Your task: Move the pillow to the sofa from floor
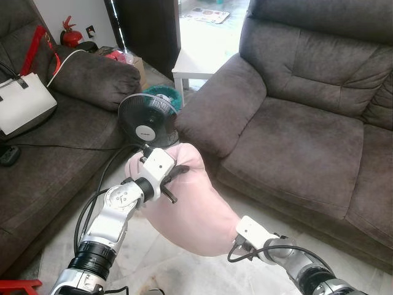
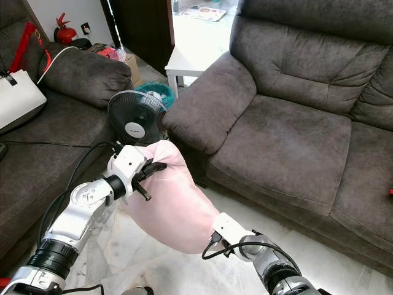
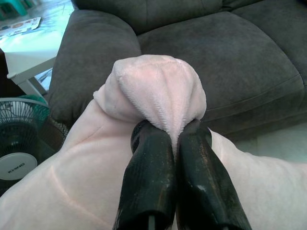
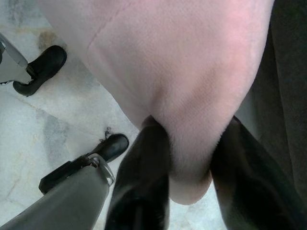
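A soft pink pillow (image 1: pixel 196 209) hangs in the air between my two arms, above the marble floor and just in front of the dark grey sofa (image 1: pixel 295 141). My left gripper (image 1: pixel 175 174) is shut on the pillow's upper corner (image 3: pixel 158 91), which bunches out past the black fingers (image 3: pixel 148 177). My right gripper (image 4: pixel 192 158) is shut on the pillow's lower edge (image 4: pixel 187 124), the fabric squeezed between its fingers (image 4: pixel 144 182). The sofa's seat cushion (image 2: pixel 288 147) lies ahead to the right.
A black standing fan (image 1: pixel 147 120) stands right behind the pillow, its cable running over the left sofa's seat. A second dark sofa (image 1: pixel 55 153) on the left carries a white handbag (image 1: pixel 24 101). A small white table (image 1: pixel 196 64) stands between the sofas. My feet (image 4: pixel 38 69) show on the tiles.
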Robot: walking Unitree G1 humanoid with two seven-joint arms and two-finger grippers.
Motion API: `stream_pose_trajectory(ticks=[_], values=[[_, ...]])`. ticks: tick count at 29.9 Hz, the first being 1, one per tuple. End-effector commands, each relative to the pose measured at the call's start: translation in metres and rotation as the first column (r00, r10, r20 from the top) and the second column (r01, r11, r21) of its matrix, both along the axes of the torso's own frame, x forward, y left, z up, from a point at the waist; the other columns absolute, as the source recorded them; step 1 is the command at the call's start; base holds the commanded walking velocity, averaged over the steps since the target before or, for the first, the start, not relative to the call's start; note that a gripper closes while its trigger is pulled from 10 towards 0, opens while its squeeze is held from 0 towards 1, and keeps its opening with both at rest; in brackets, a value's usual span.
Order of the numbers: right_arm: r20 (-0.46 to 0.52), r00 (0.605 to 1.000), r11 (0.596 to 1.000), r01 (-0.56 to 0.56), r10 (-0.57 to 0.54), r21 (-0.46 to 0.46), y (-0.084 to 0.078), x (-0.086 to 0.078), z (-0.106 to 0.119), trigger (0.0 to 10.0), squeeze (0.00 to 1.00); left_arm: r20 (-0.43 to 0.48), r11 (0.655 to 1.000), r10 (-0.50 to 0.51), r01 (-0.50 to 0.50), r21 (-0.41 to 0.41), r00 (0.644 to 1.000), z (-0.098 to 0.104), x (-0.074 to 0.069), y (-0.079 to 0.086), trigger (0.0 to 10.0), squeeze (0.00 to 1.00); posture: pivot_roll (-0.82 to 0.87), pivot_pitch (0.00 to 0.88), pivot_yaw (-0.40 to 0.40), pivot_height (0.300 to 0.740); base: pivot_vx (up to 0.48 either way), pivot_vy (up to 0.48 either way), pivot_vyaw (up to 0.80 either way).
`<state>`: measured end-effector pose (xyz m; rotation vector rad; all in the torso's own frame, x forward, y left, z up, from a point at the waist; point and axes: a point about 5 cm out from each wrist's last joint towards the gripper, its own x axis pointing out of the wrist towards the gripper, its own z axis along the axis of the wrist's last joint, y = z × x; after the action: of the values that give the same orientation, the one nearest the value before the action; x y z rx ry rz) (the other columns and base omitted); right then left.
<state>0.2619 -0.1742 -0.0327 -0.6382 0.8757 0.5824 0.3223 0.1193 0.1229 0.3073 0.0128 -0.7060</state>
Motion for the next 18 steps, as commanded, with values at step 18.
stream_pose_trajectory(ticks=[18], values=[[0.092,0.989,0.987,0.108,-0.119,0.120,0.000,0.013,0.012,0.0,0.00,0.091,1.000,0.000,0.000,0.002,0.996,0.018,0.002,-0.006,10.0,0.00,0.14,0.099,0.040,0.740,0.000,0.000,0.00]])
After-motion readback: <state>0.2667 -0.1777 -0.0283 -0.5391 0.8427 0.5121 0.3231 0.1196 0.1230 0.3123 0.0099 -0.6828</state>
